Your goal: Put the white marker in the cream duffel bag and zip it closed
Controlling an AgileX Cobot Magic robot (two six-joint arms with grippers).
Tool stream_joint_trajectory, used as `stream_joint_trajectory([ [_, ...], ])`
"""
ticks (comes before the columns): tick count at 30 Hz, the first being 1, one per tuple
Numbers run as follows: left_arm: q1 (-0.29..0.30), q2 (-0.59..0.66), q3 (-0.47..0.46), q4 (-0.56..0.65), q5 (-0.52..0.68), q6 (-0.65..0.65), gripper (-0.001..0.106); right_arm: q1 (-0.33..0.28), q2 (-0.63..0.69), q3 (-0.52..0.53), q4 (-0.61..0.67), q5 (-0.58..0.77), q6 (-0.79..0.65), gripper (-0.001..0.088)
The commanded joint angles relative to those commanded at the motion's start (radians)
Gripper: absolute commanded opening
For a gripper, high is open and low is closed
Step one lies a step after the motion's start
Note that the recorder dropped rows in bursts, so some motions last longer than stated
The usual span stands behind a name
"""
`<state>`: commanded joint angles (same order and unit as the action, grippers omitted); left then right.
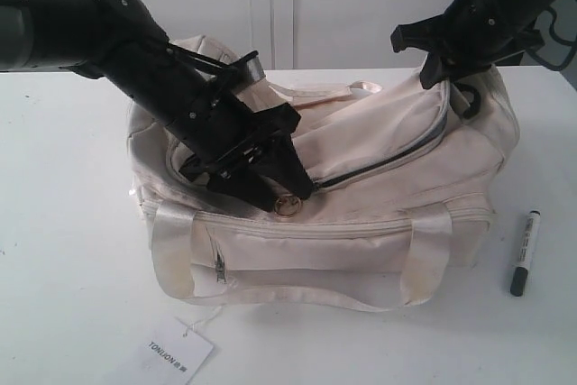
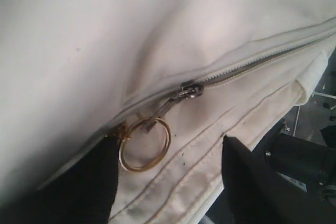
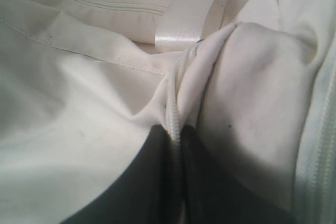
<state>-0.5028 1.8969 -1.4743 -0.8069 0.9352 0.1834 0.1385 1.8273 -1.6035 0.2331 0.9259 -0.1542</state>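
The cream duffel bag (image 1: pixel 361 223) lies in the middle of the white table. Its gold ring pull (image 1: pixel 288 205) hangs off the zipper slider (image 2: pixel 191 90) at the front left of the curved top zipper. My left gripper (image 1: pixel 287 194) is open over that ring (image 2: pixel 144 144). One of its fingers (image 2: pixel 89 182) touches the ring and the other stands well apart. My right gripper (image 1: pixel 442 68) is shut on a fold of the bag's zipper edge (image 3: pixel 173 109) at the far right end. The white marker (image 1: pixel 525 252) lies on the table to the right of the bag, apart from both grippers.
A white paper tag (image 1: pixel 180 351) lies on the table in front of the bag, tied on by a thread. The bag's front handle strap (image 1: pixel 397 290) and front pocket zip (image 1: pixel 221 268) face the table's front edge. Bare table (image 1: pixel 63 223) lies left of the bag.
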Motion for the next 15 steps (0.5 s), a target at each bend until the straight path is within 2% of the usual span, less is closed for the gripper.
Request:
stream_joint_trajectory([
  [5, 0.0, 0.0, 0.0, 0.002, 0.0, 0.0, 0.038, 0.0, 0.0, 0.0, 0.0, 0.0, 0.0, 0.0],
  [6, 0.0, 0.0, 0.0, 0.007, 0.0, 0.0, 0.027, 0.0, 0.0, 0.0, 0.0, 0.0, 0.0, 0.0],
  [10, 0.0, 0.0, 0.0, 0.007, 0.0, 0.034, 0.002, 0.0, 0.0, 0.0, 0.0, 0.0, 0.0, 0.0],
  [13, 0.002, -0.002, -0.005, 0.001, 0.006, 0.059, 0.0, 0.0, 0.0, 0.0, 0.0, 0.0, 0.0, 0.0],
  [15, 0.002, -0.022, -0.007, 0.003, 0.002, 0.131, 0.0, 0.0, 0.0, 0.0, 0.002, 0.001, 0.002, 0.0],
])
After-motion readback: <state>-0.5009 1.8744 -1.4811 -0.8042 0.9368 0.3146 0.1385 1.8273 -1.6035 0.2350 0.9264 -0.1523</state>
